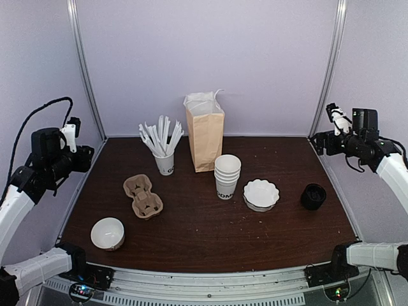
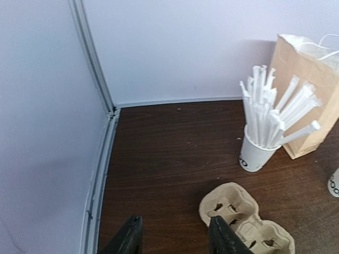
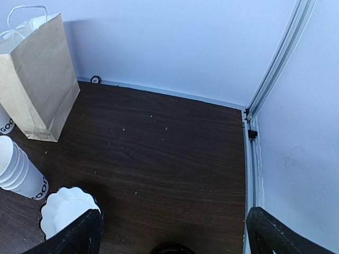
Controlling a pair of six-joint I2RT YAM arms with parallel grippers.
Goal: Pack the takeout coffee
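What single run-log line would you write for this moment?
left gripper: open, empty, raised | right gripper: open, empty, raised | paper bag: upright at back | lidded coffee: none visible

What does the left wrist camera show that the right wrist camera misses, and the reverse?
Only the left wrist view shows the straws and the cardboard cup carrier. Only the right wrist view shows the white fluted dish. Both show the paper bag, the dark table and the cup stack, just a sliver at the left view's edge.
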